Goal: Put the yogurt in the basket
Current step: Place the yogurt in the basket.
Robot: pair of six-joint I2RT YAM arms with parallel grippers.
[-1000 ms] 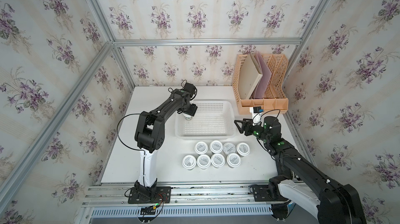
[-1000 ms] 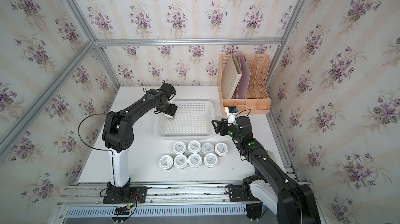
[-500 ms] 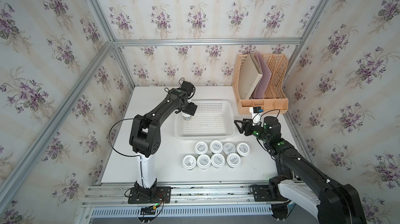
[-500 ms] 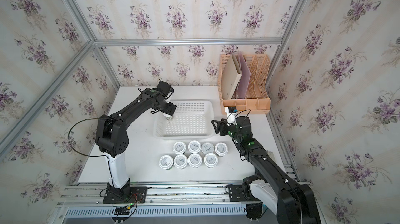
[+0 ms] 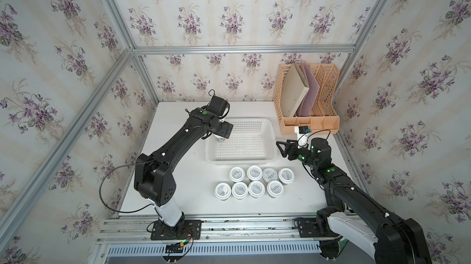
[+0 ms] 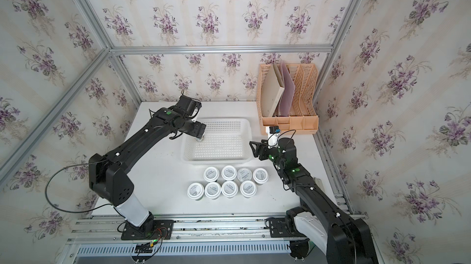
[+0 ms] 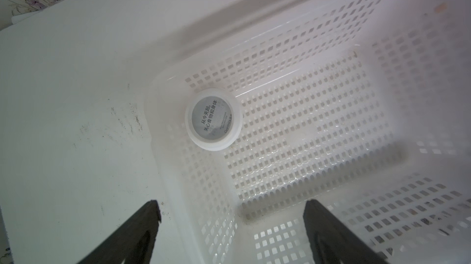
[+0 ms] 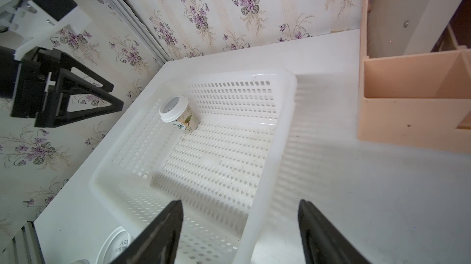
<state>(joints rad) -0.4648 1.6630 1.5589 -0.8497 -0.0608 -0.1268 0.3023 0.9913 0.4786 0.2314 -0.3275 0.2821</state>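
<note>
One yogurt [image 7: 213, 120] stands upright inside the white basket [image 5: 270, 132], in its far left corner, and shows in both top views [image 6: 199, 138] and the right wrist view [image 8: 175, 112]. My left gripper [image 7: 230, 206] hangs open above that corner, apart from the cup, with nothing between its fingers; it also appears in the right wrist view [image 8: 116, 95]. Several more yogurt cups [image 5: 254, 172] stand in two rows on the table in front of the basket [image 6: 244, 125]. My right gripper [image 5: 281, 149] is open and empty beside the basket's right wall [image 8: 270, 163].
A peach-orange file rack [image 5: 305, 120] with folders stands at the back right, close to the basket and the right arm. The walls close in the white table [image 5: 183, 194] on three sides. A cup lid [image 8: 114, 247] shows near the basket's front edge.
My left gripper has opened and let go of the yogurt, which now stands free in the basket's corner. The left wrist has pulled up and back a little. The right arm has not moved.
</note>
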